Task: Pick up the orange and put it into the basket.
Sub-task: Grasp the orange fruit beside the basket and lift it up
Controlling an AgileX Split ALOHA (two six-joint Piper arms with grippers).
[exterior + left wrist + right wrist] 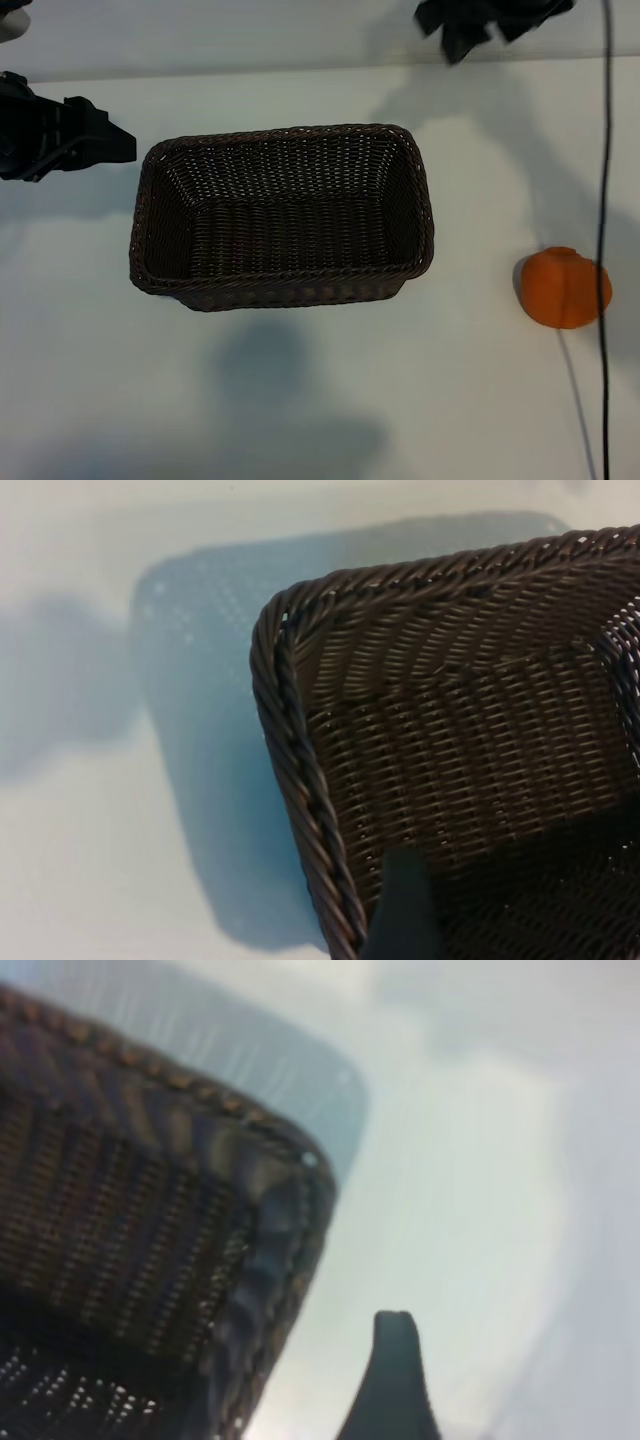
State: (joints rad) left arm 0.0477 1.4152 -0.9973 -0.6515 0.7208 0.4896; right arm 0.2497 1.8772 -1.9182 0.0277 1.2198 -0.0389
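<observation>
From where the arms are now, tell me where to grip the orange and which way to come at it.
Grip the orange across its round middle, coming straight down from above. It lies alone on the white table, apart from the basket, so both flanks look free. A black cable crosses its outer edge, so the fingers are probably best placed clear of that side. The right gripper is the nearer one.

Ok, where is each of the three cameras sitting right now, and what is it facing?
Exterior: overhead, looking down on the basket, the orange, and both arms at the table's edges.
Left wrist: on the left arm, facing a basket corner; one fingertip shows.
Right wrist: on the right arm, facing another basket corner; one fingertip shows.
Shared: the basket in all three.
</observation>
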